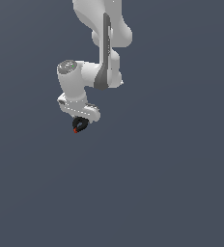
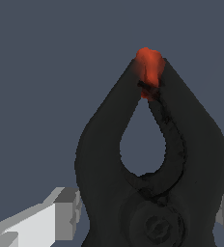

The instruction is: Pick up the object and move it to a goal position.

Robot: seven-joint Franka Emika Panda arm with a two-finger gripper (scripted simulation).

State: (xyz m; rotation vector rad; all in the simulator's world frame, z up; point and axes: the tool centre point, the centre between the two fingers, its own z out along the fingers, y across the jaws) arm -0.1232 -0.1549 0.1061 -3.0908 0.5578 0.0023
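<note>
The spring clamp (image 1: 79, 125) is seen in the exterior view directly beneath the white pincer (image 1: 81, 120), at about six o'clock from the wrist housing, with its red tip (image 1: 76, 130) pointed down and slightly toward seven o'clock. In the wrist view the spring clamp (image 2: 152, 164) fills most of the frame: two black arms are curved around a teardrop-shaped gap and are brought together at the red tip (image 2: 148, 70), which is directed away from the camera. The pivot end is placed nearest the lens, between the pale fingers (image 2: 46, 219) that are visible on either side of the body.

The pincer is judged to be closed on the clamp at its wide, pivot end. That end is probably gripped because it offers the broadest body, while the narrow tip is left free and pointed away from the hand. Actual contact between finger pads and clamp is hidden by the clamp itself, so it cannot be confirmed outright.

Only flat grey-blue background is shown around the clamp in both views, and no shadow or contact with a surface can be made out; whether the clamp has been raised clear cannot be settled. No goal marker is visible in either view, so the remaining distance to the goal position cannot be judged.
</note>
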